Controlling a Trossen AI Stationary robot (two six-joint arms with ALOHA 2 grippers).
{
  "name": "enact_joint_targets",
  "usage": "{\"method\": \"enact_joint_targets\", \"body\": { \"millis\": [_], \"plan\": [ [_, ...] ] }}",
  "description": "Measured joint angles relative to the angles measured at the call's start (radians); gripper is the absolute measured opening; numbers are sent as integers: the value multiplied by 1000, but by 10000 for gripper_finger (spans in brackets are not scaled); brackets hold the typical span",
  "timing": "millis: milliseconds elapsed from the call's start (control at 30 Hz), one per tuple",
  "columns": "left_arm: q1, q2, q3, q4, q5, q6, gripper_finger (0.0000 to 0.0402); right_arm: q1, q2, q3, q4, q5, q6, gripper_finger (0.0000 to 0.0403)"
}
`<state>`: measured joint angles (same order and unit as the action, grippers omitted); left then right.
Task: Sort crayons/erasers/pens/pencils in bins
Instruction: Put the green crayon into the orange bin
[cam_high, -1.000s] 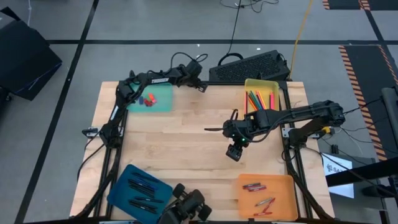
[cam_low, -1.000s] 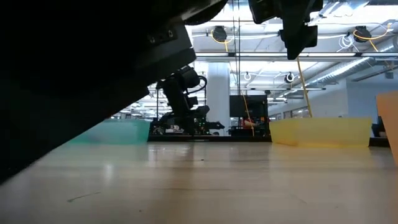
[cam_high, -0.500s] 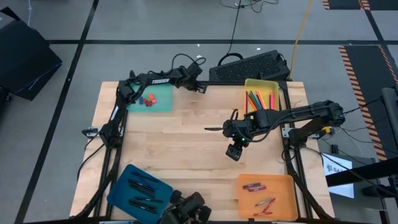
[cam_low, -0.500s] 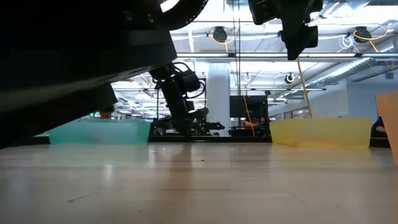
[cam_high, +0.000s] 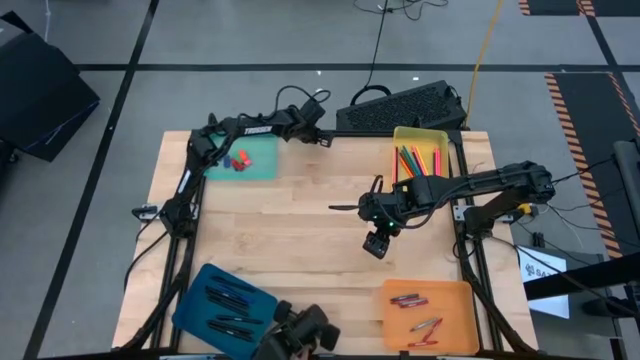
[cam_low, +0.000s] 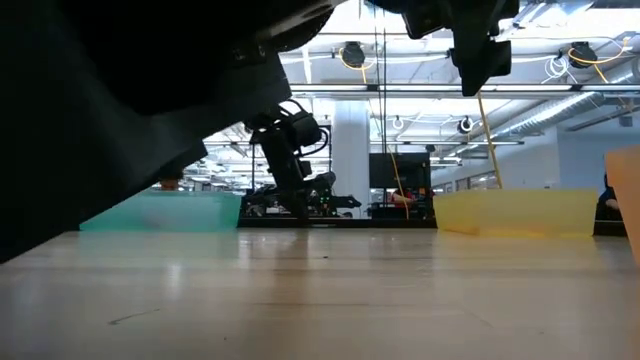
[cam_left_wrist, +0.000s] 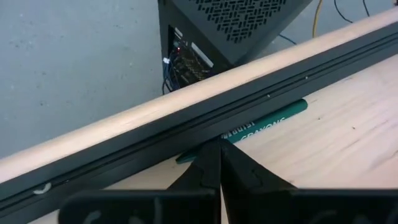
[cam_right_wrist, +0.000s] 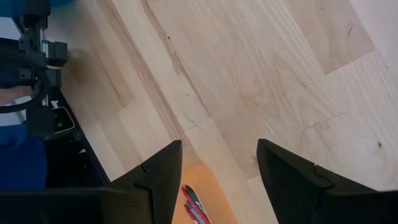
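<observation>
Left claw (cam_left_wrist: 219, 163) pressed together, empty, by a green crayon (cam_left_wrist: 264, 123) at the desk's (cam_high: 300, 240) far rail, teal bin (cam_high: 243, 160) just beside. Right claw (cam_right_wrist: 217, 163) spread, empty, above mid-desk; yellow bin (cam_high: 435, 140) with pencils (cam_high: 410, 158) beyond it, orange bin (cam_high: 455, 315) nearer.

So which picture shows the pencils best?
The high view: the pencils lie in plain sight inside the yellow bin, seen from above. The low view shows only that bin's side wall, hiding them. Neither wrist view shows them.
</observation>
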<state>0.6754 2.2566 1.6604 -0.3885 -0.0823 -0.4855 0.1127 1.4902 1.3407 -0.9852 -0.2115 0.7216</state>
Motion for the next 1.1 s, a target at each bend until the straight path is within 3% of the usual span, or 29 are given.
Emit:
{"method": "enact_joint_targets", "body": {
  "millis": [433,567,667,833,1100],
  "plan": [
    [29,-8,2,-99,173,11,0,0,0,0,0,-26,-11,201],
    [6,-89,0,-130,168,57,0,0,0,0,0,-26,-27,201],
    [-20,-152,4,-87,88,79,0,0,0,0,0,-26,-34,201],
    [-9,-157,2,-61,83,83,0,0,0,0,-5,-27,-27,201],
    [-4,-115,0,-73,225,326,0,0,0,0,-4,-27,-26,201]
  ]
}}
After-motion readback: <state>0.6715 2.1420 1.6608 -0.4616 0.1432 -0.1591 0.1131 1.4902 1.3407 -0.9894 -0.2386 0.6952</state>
